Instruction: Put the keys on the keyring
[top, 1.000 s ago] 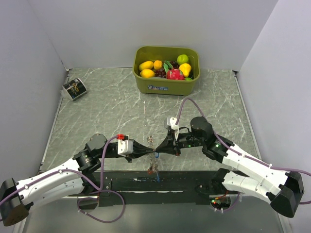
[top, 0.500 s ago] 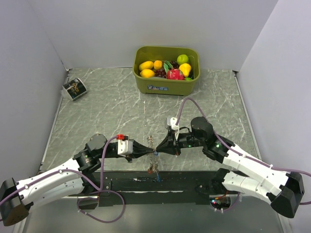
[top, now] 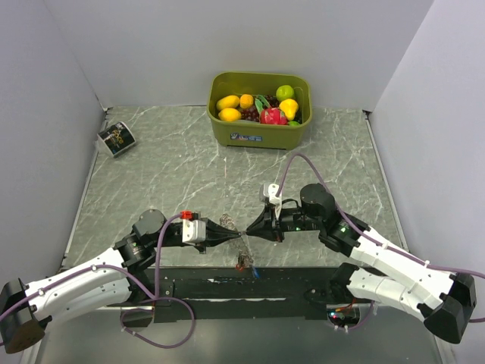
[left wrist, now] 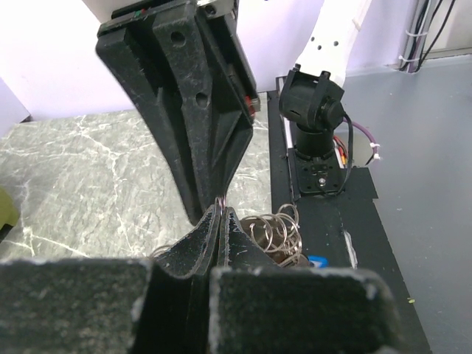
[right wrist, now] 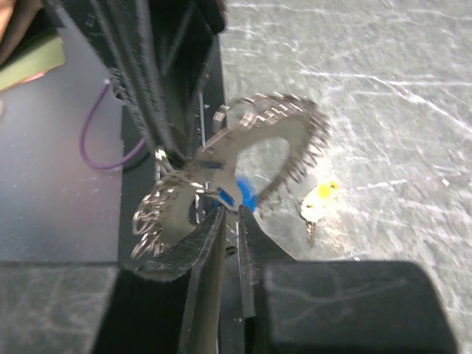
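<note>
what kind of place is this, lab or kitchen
Probably a robot test cell: bare walls box in the table, a left arm and right arm sit at its near edge, and a bin holds toy fruit.

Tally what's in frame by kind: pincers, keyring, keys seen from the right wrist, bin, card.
pincers: 2 (left pincer, right pincer)
keyring: 1
keys: 2 (blue key, yellow key); others may be hidden
fruit bin: 1
small card: 1
total: 7
</note>
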`<state>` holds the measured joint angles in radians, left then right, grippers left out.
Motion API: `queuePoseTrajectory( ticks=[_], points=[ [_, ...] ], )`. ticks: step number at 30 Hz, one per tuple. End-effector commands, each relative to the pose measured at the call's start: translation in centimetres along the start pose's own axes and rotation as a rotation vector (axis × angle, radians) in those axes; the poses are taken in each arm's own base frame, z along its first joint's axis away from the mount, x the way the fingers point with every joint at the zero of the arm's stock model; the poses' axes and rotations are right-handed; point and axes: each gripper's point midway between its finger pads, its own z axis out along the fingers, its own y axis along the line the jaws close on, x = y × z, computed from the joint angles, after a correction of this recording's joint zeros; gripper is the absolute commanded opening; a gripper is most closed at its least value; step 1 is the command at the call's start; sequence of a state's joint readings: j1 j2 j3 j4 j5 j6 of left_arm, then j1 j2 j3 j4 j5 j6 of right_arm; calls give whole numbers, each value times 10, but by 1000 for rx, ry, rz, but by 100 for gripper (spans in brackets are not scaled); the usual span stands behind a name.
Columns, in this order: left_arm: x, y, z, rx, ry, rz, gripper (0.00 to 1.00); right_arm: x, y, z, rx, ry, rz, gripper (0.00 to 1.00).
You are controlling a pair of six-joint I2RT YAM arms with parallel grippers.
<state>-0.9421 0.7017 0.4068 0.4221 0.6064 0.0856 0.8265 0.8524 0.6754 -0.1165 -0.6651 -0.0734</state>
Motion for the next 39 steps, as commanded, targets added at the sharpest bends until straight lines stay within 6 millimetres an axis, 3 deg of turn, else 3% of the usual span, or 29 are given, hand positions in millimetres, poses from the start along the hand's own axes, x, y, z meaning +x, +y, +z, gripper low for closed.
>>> queuePoseTrajectory(
  ticks=[1, 5, 9, 11, 16, 25, 37, 39],
  points=[
    [-31, -6, 0, 41, -103, 79, 1, -20, -7, -12, 74, -56, -71, 29],
    [-30, -6, 0, 40, -101, 80, 1, -34, -1, -23, 85, -100, -117, 47],
    [-30, -7, 1, 51, -104, 75, 1, -51, 12, -28, 38, -174, -149, 71],
    [-31, -8, 2, 56, -114, 78, 1, -56, 19, -28, -5, -182, -151, 74],
    [-32, -7, 4, 56, -119, 73, 1, -60, 27, -21, -68, -196, -131, 72],
    [-34, -7, 6, 63, -128, 74, 1, -55, 27, -13, -103, -182, -83, 59],
    [-37, -5, 7, 58, -142, 74, 1, -56, 30, -5, -127, -181, -51, 38],
    [-37, -5, 8, 58, -140, 69, 1, -54, 28, -4, -121, -174, -41, 30]
  ],
)
